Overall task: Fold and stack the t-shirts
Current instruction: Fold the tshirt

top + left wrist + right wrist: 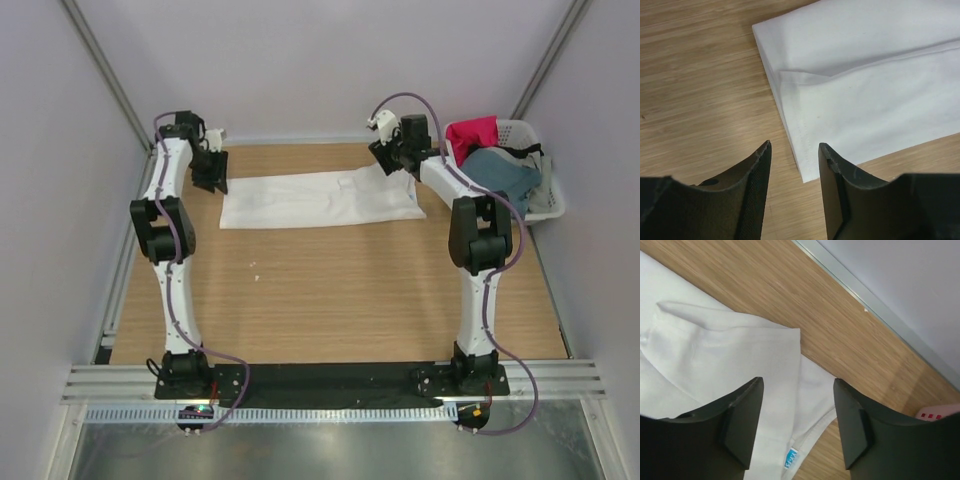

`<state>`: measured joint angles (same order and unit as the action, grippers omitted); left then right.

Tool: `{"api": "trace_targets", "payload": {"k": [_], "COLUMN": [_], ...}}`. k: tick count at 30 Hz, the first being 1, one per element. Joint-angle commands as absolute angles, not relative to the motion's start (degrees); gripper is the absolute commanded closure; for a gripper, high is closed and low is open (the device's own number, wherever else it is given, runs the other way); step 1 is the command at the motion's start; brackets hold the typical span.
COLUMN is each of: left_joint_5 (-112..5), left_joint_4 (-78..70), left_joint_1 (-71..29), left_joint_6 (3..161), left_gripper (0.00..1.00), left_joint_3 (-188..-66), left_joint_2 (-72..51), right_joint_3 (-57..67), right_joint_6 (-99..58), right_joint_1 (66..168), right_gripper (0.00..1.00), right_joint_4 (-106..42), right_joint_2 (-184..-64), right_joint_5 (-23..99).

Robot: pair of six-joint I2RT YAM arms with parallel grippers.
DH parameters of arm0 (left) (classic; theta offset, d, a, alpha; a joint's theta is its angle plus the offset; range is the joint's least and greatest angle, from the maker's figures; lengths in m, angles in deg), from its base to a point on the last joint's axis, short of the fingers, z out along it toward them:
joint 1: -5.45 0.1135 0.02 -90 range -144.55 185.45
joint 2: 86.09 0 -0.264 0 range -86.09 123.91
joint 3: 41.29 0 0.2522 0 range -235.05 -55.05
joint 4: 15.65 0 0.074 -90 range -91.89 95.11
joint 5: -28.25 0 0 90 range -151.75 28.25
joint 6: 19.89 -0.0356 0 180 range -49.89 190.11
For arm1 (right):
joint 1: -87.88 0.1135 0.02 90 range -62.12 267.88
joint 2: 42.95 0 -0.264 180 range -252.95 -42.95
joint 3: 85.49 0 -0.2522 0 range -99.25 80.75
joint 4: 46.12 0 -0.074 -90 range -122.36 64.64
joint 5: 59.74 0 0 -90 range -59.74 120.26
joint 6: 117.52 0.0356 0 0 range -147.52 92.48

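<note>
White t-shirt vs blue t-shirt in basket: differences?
The white t-shirt lies flat on the table, folded into a long strip; the blue t-shirt sits crumpled in the basket. The white one has the left gripper at one end and the right gripper at the other, jaws apart; no gripper is at the blue one. Neither is stacked yet.

parted left end effector (795, 150) above folded white t-shirt (865, 85) corner.

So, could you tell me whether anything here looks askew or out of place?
Nothing damaged or spilled. The white t-shirt lies slightly skewed, and the basket sits angled at the far right corner.
</note>
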<state>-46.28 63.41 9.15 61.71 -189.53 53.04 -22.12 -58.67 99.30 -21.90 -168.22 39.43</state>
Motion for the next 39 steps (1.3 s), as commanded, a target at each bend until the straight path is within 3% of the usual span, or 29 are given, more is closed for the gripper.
{"api": "trace_targets", "payload": {"k": [1, 8, 17, 30, 39], "left_joint_5": [-47.2, -41.4, -39.9, -47.2, -46.7], "left_joint_4": [62.4, 61.3, 62.8, 63.6, 61.0], "left_joint_1": [8.5, 8.1, 6.4, 4.1, 1.1], "left_joint_6": [63.1, 64.0, 62.5, 61.5, 61.6], "left_gripper": [0.55, 0.56, 0.57, 0.59, 0.61], "left_joint_3": [-187.7, -180.1, -181.3, -177.1, -151.9], "left_joint_2": [47.6, 42.1, 49.8, 53.6, 39.4], "right_joint_3": [-21.6, -15.0, -20.0, -28.4, -34.1], "right_joint_6": [-54.2, -42.2, -26.1, -25.9, -27.3], "right_joint_1": [99.2, 99.1, 97.8, 97.5, 98.5], "right_gripper": [0.34, 0.3, 0.32, 0.33, 0.33], "right_joint_4": [-25.3, -22.1, -13.3, -8.3, -8.8], "right_joint_2": [-162.2, -156.2, -166.3, -177.0, -181.3], "right_joint_5": [36.4, 40.4, 48.1, 42.5, 40.0]}}
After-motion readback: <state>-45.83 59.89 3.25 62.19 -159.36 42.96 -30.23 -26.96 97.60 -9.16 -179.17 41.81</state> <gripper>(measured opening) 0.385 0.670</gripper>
